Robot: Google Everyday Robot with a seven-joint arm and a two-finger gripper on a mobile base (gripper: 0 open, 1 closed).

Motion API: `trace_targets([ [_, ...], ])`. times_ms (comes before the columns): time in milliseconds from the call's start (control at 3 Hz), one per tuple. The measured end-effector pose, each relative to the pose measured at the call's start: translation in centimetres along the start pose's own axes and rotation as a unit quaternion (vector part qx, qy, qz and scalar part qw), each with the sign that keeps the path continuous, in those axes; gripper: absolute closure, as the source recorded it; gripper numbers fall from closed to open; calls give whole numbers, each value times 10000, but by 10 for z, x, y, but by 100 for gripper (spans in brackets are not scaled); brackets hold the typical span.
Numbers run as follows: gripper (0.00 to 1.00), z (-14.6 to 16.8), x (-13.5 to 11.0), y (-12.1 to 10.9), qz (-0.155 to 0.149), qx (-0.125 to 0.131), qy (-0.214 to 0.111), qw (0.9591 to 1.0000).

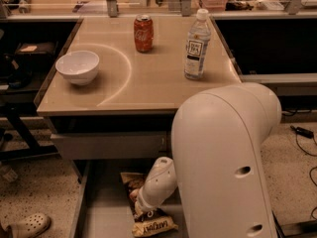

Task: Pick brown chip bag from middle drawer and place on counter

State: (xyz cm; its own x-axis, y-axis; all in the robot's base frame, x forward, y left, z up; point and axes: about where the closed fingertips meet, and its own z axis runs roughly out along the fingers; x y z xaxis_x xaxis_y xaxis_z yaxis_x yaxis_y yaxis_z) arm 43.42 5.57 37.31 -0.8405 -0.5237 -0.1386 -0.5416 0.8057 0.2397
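The brown chip bag (151, 225) lies on the floor of the open middle drawer (99, 207), below the counter's front edge. Its cream-yellow end with lettering points toward me and its far end (130, 179) sticks out behind my arm. My gripper (141, 208) reaches down into the drawer right over the bag's middle, and my white wrist covers it. The counter (148, 78) is a glossy beige top with a pale arc mark.
On the counter stand a white bowl (78, 67) at the left, a red soda can (143, 32) at the back middle and a water bottle (197, 46) at the right. My large white arm (223, 157) fills the lower right. A shoe (27, 225) lies on the floor at the left.
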Motion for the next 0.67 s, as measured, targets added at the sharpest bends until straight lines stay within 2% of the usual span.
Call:
trace_targets([
  [333,100,-32,34,13,-62,-134,59,9999],
  [667,100,-88,74,22,63,-216,-56,9997],
])
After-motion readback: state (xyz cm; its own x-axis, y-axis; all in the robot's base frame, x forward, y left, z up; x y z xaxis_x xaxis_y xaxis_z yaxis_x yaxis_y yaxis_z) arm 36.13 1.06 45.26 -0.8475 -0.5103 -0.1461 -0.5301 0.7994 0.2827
